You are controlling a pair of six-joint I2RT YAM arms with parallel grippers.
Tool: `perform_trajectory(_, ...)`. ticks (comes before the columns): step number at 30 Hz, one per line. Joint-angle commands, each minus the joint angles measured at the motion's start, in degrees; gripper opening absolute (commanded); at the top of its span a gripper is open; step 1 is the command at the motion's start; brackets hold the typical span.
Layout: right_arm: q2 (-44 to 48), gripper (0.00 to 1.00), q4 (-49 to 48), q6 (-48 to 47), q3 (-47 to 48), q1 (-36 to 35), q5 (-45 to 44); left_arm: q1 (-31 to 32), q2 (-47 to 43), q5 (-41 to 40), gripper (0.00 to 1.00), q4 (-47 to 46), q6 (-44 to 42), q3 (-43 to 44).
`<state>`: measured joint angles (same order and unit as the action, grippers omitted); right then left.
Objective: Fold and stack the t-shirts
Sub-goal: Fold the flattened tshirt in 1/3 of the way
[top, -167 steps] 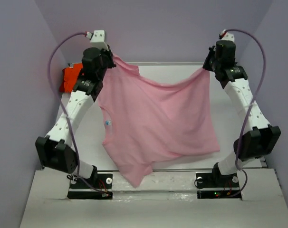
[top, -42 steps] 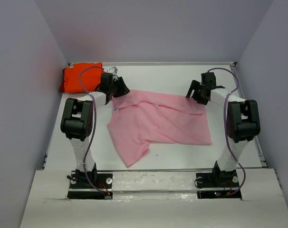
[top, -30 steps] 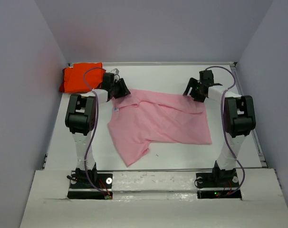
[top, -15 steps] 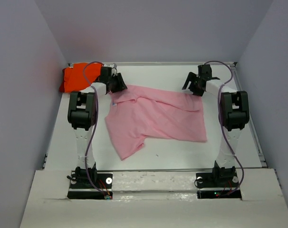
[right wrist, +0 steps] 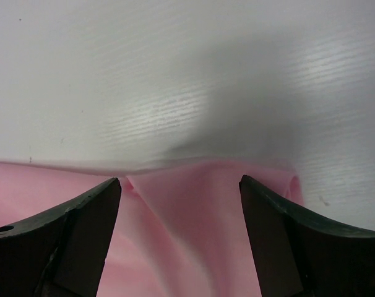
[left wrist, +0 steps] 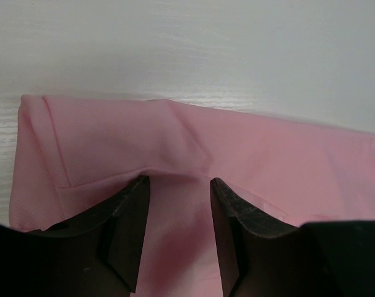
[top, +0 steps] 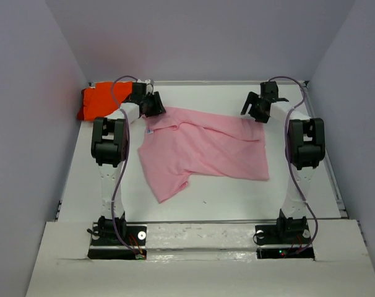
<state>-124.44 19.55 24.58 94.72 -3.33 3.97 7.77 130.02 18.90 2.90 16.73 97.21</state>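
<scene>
Pink t-shirt [top: 203,148] lies spread but skewed on the tabletop [top: 224,198], with one sleeve trailing toward me and its far edge under both my hands. My left hand [left wrist: 178,184] is half open and my right hand [right wrist: 180,182] wide open, each straddling that edge with nothing pinched. Risk: closing from here may catch a single layer or drag wrinkles into the cloth, spoiling the fold; beyond, the orange t-shirt [top: 101,102] lies folded in the far left corner.

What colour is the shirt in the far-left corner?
The t-shirt is bright orange; top view shows it best.
</scene>
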Motion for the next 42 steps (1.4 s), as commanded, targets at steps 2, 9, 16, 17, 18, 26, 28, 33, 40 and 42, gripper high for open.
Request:
perform_trajectory(2,11.32,0.83,-0.83,-2.43,-3.74,0.52,-1.86,-0.3,-2.92,1.23,0.54,-0.52,-1.0,-1.23)
perform_trajectory(9,16.69,0.84,-1.45,-1.38,-9.28,0.52,2.27,-0.3,-3.72,2.37,0.54,-1.14,-0.65,-1.94)
perform_trajectory(16,20.62,0.79,-2.23,-0.76,-17.88,-0.62,-0.8,-0.3,-3.28,3.51,0.54,-0.79,-0.47,-0.79)
perform_trajectory(17,21.69,0.78,-2.67,-0.59,-19.38,-0.62,-1.32,-0.3,-3.19,3.78,0.54,-0.79,-0.38,-0.71)
perform_trajectory(18,22.66,0.78,-2.85,-0.15,-20.7,-0.62,-2.11,-0.3,-3.19,3.95,0.54,-0.7,-0.38,-0.44)
perform_trajectory(26,28.46,0.76,-3.64,-0.41,-29.24,-1.15,-3.62,-0.39,-2.58,4.4,0.54,-0.61,-0.3,0.26)
perform_trajectory(28,28.47,0.76,-3.64,-0.58,-30.12,-1.15,-5.72,-0.39,-2.4,4.4,0.54,-0.44,-0.38,0.52)
perform_trajectory(33,26.89,0.72,-3.82,-0.59,-30.12,-1.15,-7.13,-0.3,-2.22,4.92,0.54,-0.52,-0.12,0.53)
perform_trajectory(40,26.18,0.5,-5.13,0.21,-31.52,-1.15,-6.6,-0.39,-2.84,5.1,0.53,-0.61,-0.12,0.17)
perform_trajectory(42,26.09,0.42,-5.23,0.21,-31.61,-1.15,-6.78,-0.3,-2.93,5.27,0.53,-0.7,-0.12,0.17)
